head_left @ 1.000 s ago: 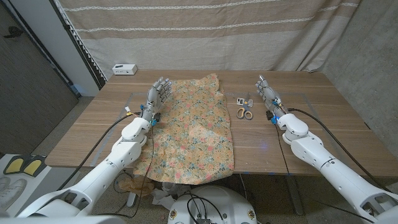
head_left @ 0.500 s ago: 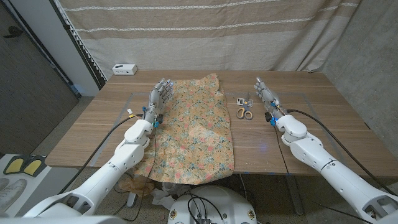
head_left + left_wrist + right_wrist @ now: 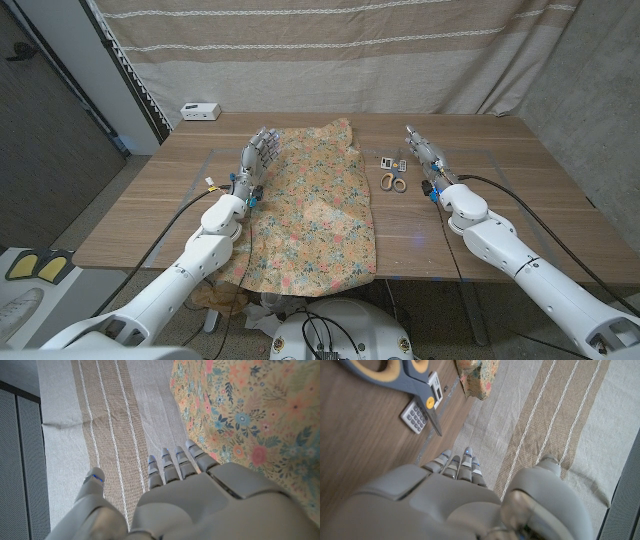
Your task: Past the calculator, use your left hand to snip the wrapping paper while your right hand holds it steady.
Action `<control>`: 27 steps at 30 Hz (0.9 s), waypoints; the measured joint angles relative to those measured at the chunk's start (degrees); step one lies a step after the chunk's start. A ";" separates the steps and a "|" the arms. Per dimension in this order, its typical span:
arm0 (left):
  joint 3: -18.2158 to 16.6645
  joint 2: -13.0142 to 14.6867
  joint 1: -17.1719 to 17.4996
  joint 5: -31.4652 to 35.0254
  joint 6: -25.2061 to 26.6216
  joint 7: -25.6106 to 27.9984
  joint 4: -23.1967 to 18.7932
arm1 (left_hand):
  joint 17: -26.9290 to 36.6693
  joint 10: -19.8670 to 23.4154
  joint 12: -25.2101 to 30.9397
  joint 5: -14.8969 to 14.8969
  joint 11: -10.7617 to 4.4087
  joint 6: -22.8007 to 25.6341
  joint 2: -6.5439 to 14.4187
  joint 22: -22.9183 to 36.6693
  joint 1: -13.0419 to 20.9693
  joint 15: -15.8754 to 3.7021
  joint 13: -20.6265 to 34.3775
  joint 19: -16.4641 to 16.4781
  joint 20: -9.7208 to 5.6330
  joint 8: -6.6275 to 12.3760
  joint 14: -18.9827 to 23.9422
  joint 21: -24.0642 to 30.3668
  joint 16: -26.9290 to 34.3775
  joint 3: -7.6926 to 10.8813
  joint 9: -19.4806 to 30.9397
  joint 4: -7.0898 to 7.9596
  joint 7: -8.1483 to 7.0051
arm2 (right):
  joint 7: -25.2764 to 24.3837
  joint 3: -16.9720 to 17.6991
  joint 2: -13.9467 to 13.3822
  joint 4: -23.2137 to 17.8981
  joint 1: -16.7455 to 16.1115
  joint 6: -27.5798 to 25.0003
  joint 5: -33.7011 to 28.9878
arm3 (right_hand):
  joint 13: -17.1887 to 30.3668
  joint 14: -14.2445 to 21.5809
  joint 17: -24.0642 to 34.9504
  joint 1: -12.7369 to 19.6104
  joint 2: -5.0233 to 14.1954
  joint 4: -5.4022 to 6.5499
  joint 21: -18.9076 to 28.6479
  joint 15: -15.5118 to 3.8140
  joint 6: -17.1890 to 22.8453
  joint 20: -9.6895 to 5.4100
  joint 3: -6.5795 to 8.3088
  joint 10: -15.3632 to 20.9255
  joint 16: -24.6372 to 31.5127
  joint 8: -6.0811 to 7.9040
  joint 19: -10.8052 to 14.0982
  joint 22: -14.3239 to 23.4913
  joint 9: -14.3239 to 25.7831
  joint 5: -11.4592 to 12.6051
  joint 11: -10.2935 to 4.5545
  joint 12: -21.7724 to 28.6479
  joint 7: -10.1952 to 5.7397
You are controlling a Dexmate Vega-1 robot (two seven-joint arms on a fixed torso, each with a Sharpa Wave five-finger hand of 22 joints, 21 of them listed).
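The floral wrapping paper [image 3: 318, 205] lies down the middle of the wooden table [image 3: 500, 185] and hangs over its near edge. Scissors [image 3: 394, 181] with orange-yellow handles lie to the paper's right, blades pointing away, beside a small calculator [image 3: 389, 160]. My left hand [image 3: 253, 160] stands at the paper's left edge, fingers apart, holding nothing. My right hand [image 3: 425, 157] is just right of the scissors, fingers extended and empty. In the right wrist view the scissors [image 3: 405, 377] and calculator [image 3: 415, 415] lie beyond my right hand [image 3: 455, 505]. My left hand [image 3: 170, 500] shows beside the paper [image 3: 250, 415] in the left wrist view.
A small white box [image 3: 200, 111] sits at the table's far left corner. A striped curtain [image 3: 330, 50] hangs behind the table. Cables run along both forearms. Bare wood lies to the right of my right arm.
My right hand has shifted slightly left, closer to the scissors and calculator. My left hand and the paper have barely moved.
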 measured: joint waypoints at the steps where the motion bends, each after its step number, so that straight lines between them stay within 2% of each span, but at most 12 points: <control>1: -0.01 0.07 0.02 0.00 0.00 0.00 -0.09 | 0.00 0.00 0.00 0.00 0.00 0.00 0.00 0.00 0.00 0.00 0.00 0.00 0.00 0.00 0.00 0.00 0.00 -0.02 0.00 -0.02 0.00 | -0.19 0.00 0.00 0.00 0.00 -0.15 -0.13 | 0.00 0.00 0.00 0.30 0.27 0.00 0.00 0.00 0.09 0.00 0.00 0.19 0.00 0.00 0.00 0.00 0.00 0.00 0.19 0.00 0.09; 2: -0.04 0.15 0.04 0.07 0.00 -0.02 -0.20 | 0.00 0.20 0.00 0.00 -0.21 0.03 0.00 0.00 0.00 0.00 0.00 0.00 0.00 0.00 0.00 0.00 0.00 -0.18 0.00 -0.18 -0.03 | -0.91 -0.14 -0.29 -1.45 -0.32 -0.70 -0.56 | 0.00 0.04 0.00 0.51 0.05 -0.02 0.00 -0.04 0.09 0.00 0.01 0.38 0.00 0.00 0.00 0.00 0.00 0.00 0.38 0.00 0.09; 6: -0.20 0.60 0.26 0.07 0.00 -0.02 -0.90 | 0.00 0.21 0.00 0.00 -0.22 0.33 0.00 0.00 0.00 0.00 0.00 0.00 0.00 0.00 0.00 0.00 0.00 -0.25 0.00 -0.25 -0.07 | -3.01 -0.14 -0.29 -1.45 -0.32 -2.76 -1.97 | 0.00 0.53 0.00 0.92 0.19 -0.24 0.00 -0.07 0.70 0.20 0.23 0.93 0.00 0.00 0.62 0.00 0.00 0.21 0.31 0.21 0.28; 7: -0.25 0.76 0.35 0.38 -0.36 -0.22 -1.11 | 0.00 0.21 0.00 0.00 -0.22 0.42 0.00 0.00 0.00 0.00 0.00 0.00 0.00 0.00 0.00 0.00 0.00 -0.25 0.00 -0.25 0.01 | -3.07 -0.40 -0.64 -3.69 -0.80 -2.79 -2.00 | 0.00 0.61 0.00 1.10 0.06 -0.24 0.00 0.01 0.73 0.08 0.23 1.01 0.00 0.00 0.73 0.00 0.01 0.21 0.39 0.37 0.31; 9: -0.33 0.90 0.46 0.40 -0.41 -0.25 -1.32 | 0.00 0.21 0.00 0.00 -0.21 0.51 0.00 0.00 0.00 0.00 0.00 0.00 0.00 0.00 0.00 0.00 0.00 -0.25 0.00 -0.25 0.10 | -4.41 -0.66 -0.81 -4.84 -0.95 -4.36 -3.03 | 0.00 0.80 0.00 1.11 0.04 -0.48 0.00 0.18 0.91 0.13 0.46 1.63 0.00 0.00 0.74 0.00 0.01 0.21 0.57 0.48 0.49; 15: -0.38 0.97 0.52 0.40 -0.86 -0.62 -1.43 | 0.00 0.21 0.00 0.00 -0.21 0.51 0.00 0.00 0.00 0.00 -0.01 0.00 0.00 0.00 0.00 0.00 0.00 -0.25 0.00 -0.25 0.10 | -4.41 -1.26 -1.03 -6.85 -1.05 -4.36 -3.03 | 0.15 1.64 0.00 2.02 0.06 -0.83 0.00 -0.01 1.42 0.11 0.43 2.64 0.00 0.00 1.32 0.00 0.01 0.42 0.59 0.66 1.00; 16: -0.71 1.57 0.89 0.40 -0.93 -0.70 -2.00 | 0.00 0.21 0.00 0.00 -0.21 0.51 0.00 0.00 0.00 0.00 -0.01 0.00 0.00 0.00 0.00 0.00 0.00 -0.25 -0.01 -0.25 0.10 | -6.97 -1.42 -1.06 -7.26 -1.08 -8.11 -4.94 | 0.26 1.75 0.00 2.07 0.12 -0.83 0.00 -0.07 1.41 0.12 0.43 2.78 0.00 0.00 1.70 0.00 0.01 0.42 0.73 0.96 1.00; 19: -0.78 1.71 1.01 0.40 -1.09 -0.93 -2.11 | 0.00 0.23 0.00 0.00 -0.23 0.50 0.00 0.00 0.00 0.00 -0.01 0.00 0.00 0.00 0.00 0.00 0.00 -0.25 0.00 -0.25 0.10 | -7.92 -1.75 -1.07 -8.11 -1.11 -9.21 -5.67 | 0.27 2.16 0.00 2.31 0.35 -1.07 0.41 -0.12 1.83 0.11 0.67 3.26 0.00 0.22 2.37 0.00 0.01 0.42 0.59 1.05 1.00; 22: -1.01 1.78 1.33 0.36 -1.65 -1.05 -2.13 | 0.00 -0.11 0.00 0.04 -0.93 -0.52 0.00 0.00 0.00 0.00 -0.01 0.00 0.00 -0.25 -0.01 0.00 0.00 -0.25 -0.01 -0.25 -0.43 | -9.19 -2.17 -1.08 -8.81 -1.10 -10.94 -6.89 | 0.27 3.05 0.00 3.06 0.52 -1.30 0.62 -0.20 2.13 0.24 0.90 3.59 0.24 0.22 3.48 0.00 0.01 0.64 0.48 1.26 1.32; 27: -1.20 1.72 1.72 0.16 -2.38 -1.05 -2.17 | 0.00 -0.12 0.00 0.21 -0.93 -0.76 0.00 0.00 0.00 -0.20 -0.01 0.00 0.00 -0.48 -0.22 0.00 0.00 -0.25 -0.01 -0.25 -0.51 | -10.56 -2.81 -0.93 -10.00 -1.02 -12.50 -8.21 | 0.26 4.40 0.00 3.60 0.44 -1.49 0.85 -0.10 2.96 0.64 1.09 4.40 0.45 0.22 4.74 0.00 0.01 0.64 0.68 1.49 1.30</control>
